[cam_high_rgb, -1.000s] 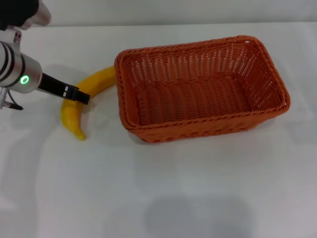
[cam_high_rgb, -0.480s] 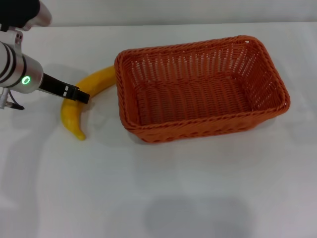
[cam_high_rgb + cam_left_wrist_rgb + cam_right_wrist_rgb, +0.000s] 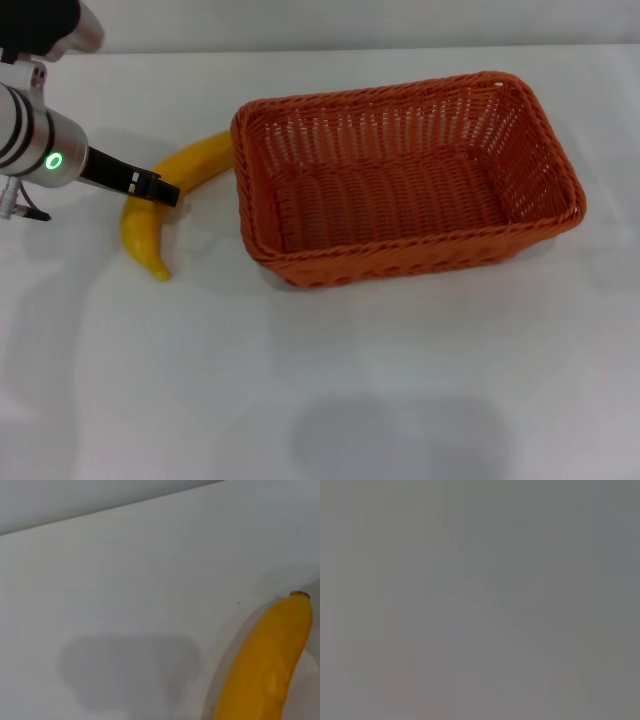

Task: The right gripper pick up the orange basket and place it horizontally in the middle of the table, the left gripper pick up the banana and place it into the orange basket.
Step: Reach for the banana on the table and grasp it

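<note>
The orange basket (image 3: 405, 262) lies lengthwise in the middle of the white table (image 3: 330, 390), with nothing inside it. Just left of it is the yellow banana (image 3: 196, 160), one end close to the basket's left rim. My left gripper (image 3: 158, 190), on the silver arm with the green light, comes in from the left and is starting to close over the banana's middle. In the left wrist view the banana (image 3: 265, 665) shows close up, with its dark tip over the table. The right gripper is out of view, and the right wrist view is plain grey.
The table's far edge (image 3: 350, 48) runs along the top of the head view. A faint shadow (image 3: 390, 435) lies on the tabletop near the front.
The left gripper and the banana have barely moved. The basket has not moved.
</note>
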